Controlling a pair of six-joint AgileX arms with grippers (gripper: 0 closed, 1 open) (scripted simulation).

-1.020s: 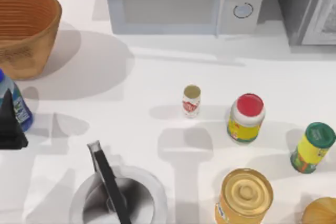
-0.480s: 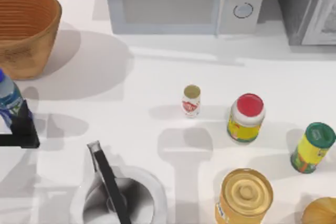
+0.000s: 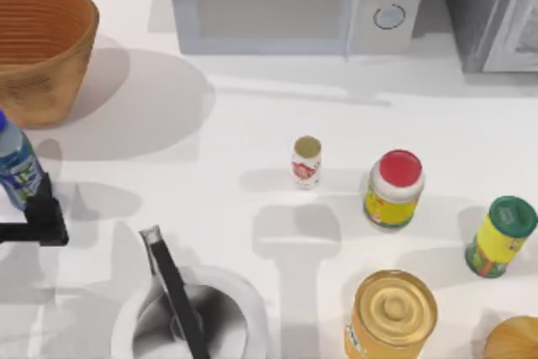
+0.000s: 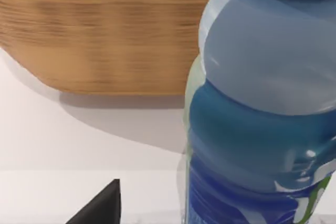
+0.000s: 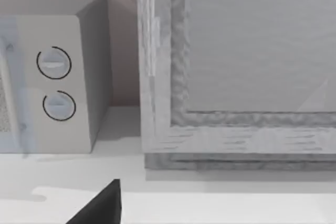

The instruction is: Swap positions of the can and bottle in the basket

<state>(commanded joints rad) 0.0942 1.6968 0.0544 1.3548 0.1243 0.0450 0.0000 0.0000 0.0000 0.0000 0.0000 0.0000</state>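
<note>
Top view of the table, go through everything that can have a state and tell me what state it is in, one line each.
Small clear-bluish bottle with blue cap: upright on the table, outside the basket, capped.
Small white can with red label: upright mid-table, outside the basket.
Round orange-brown wicker basket: upright, nothing visible inside.
Red-capped jar: upright, capped.
Green-capped jar: upright, capped.
Big gold-lidded yellow tin: upright, lidded.
Microwave: door closed.
Left gripper: beside the bottle.

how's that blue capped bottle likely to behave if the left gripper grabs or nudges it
The bottle stands upright, tall and narrow near the table's left edge, so a sideways nudge would probably tip it, and its round body would likely roll. Its clear plastic wall looks thin and smooth, so it may flex or slip under a squeeze. The left gripper sits close beside it.
</note>
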